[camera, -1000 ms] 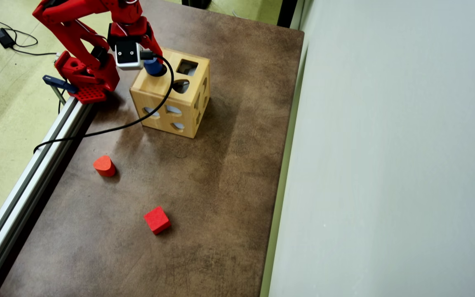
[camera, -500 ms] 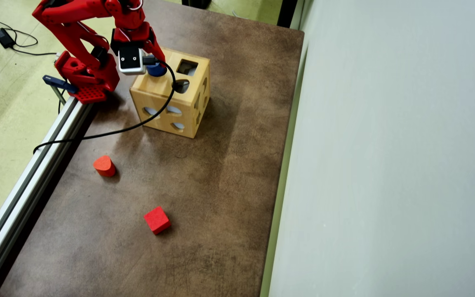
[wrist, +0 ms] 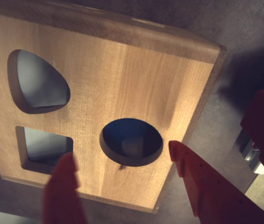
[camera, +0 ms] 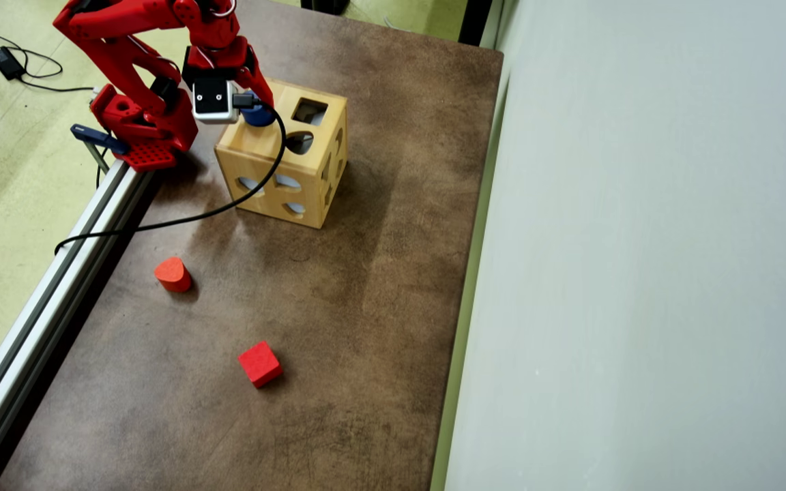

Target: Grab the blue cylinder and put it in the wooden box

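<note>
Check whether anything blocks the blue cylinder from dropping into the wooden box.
Nothing visible does. The blue cylinder sits in the round hole of the wooden box top face, and the open gripper hangs above with nothing between its fingers.

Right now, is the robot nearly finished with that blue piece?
Nearly. Done: the blue cylinder is at the round hole in the top of the box, not on the table. In hand: nothing; the gripper hovers open above that hole. Left: I cannot tell whether the cylinder is fully inside; after that, the arm probably only needs to pull away.
</note>
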